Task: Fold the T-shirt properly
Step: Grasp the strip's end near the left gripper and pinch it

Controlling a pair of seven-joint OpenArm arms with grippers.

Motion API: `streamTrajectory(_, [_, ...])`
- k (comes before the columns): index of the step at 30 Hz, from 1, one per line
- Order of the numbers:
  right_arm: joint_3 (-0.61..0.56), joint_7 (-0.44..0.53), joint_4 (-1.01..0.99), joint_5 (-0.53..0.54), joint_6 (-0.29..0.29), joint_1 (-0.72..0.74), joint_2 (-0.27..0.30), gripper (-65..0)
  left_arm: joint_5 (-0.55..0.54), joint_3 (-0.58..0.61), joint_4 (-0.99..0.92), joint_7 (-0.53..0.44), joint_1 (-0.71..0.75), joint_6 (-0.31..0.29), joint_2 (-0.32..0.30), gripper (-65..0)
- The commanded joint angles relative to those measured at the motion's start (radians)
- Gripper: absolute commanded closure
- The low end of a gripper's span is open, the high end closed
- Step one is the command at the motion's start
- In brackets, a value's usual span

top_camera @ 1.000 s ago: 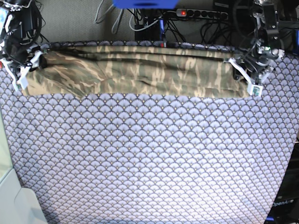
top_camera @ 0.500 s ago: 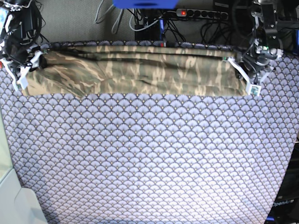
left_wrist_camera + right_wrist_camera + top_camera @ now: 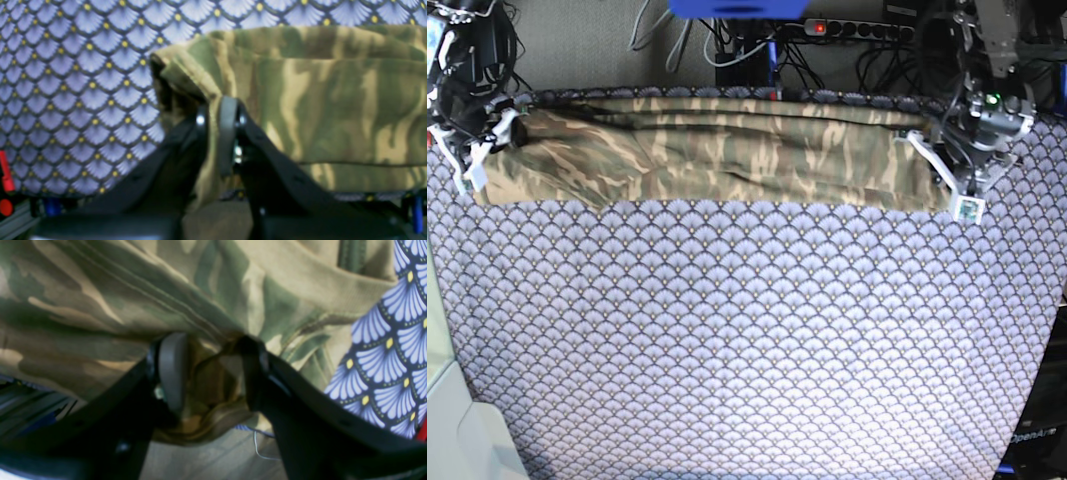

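The camouflage T-shirt (image 3: 727, 150) lies as a long narrow band along the far edge of the table. My left gripper (image 3: 945, 172) is at the band's right end in the base view. In the left wrist view the left gripper (image 3: 213, 113) is shut, pinching a fold of the T-shirt (image 3: 333, 100). My right gripper (image 3: 482, 150) is at the band's left end. In the right wrist view the right gripper (image 3: 208, 366) holds a thick bunch of the T-shirt (image 3: 100, 306) between its pads.
The purple-white scallop tablecloth (image 3: 747, 330) covers the whole table in front of the shirt. A power strip (image 3: 857, 30) and cables lie behind the far edge. A blue object (image 3: 737, 8) hangs at top centre. The table's left edge drops off near a pale surface (image 3: 452, 430).
My left gripper has moved inward along the far edge with the shirt's end in it, so the band is a little shorter. The right gripper has not moved.
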Motion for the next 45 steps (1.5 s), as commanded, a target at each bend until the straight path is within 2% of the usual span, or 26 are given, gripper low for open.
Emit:
streamTrajectory(1, [0.001,-0.017,0.007,0.0,-0.007,-0.004,0.007,-28.1,0.001,-0.004,0.016,-0.019,-0.012,0.002,-0.01,-1.0])
streamTrajectory(6, [0.001,-0.017,0.007,0.0,-0.007,-0.004,0.007,-28.1,0.004,-0.007,0.001,-0.022,-0.009,0.003,-0.019,-1.4])
streamTrajectory(11, [0.001,-0.017,0.007,0.0,-0.007,0.001,0.007,-28.1,0.004,-0.088,-0.052,-0.022,-0.009,0.003,-0.026,-3.6])
streamTrajectory(14, [0.001,-0.017,0.007,0.0,-0.007,0.003,0.007,-28.1,0.003,-0.128,-0.09,-0.026,-0.009,-0.003,-0.026,-14.8])
streamTrajectory(17, [0.001,-0.017,0.007,0.0,-0.007,0.003,0.007,-28.1,-0.005,-0.146,-0.122,-0.032,-0.012,-0.004,-0.026,-32.5])
streamTrajectory(19, [0.001,-0.017,0.007,0.0,-0.007,0.004,0.007,-28.1,-0.005,-0.137,-0.134,-0.069,-0.009,-0.004,-0.026,-38.9])
streamTrajectory(21, [0.001,-0.017,0.007,0.0,-0.007,0.003,0.007,-28.1,-0.006,-0.136,-0.145,-0.104,-0.008,-0.006,-0.022,-39.4])
streamTrajectory(31, [0.001,-0.017,0.007,0.0,-0.007,-0.002,0.01,-28.1,-0.006,-0.091,-0.279,-0.125,-0.048,-0.006,-0.02,-39.7])
streamTrajectory(39, [0.001,-0.017,0.006,0.0,-0.007,-0.004,0.015,-28.1,-0.008,-0.091,-0.377,-0.187,-0.057,-0.009,-0.025,-39.8])
streamTrajectory(40, [0.001,-0.017,0.006,0.0,-0.007,-0.004,0.015,-28.1,-0.015,-0.091,-0.386,-0.187,-0.057,-0.015,-0.025,-39.7])
streamTrajectory(45, [0.0,-0.017,0.006,0.0,-0.007,-0.004,0.015,-28.1,-0.094,-0.116,-0.437,-0.185,-0.055,-0.141,-0.026,-39.4])
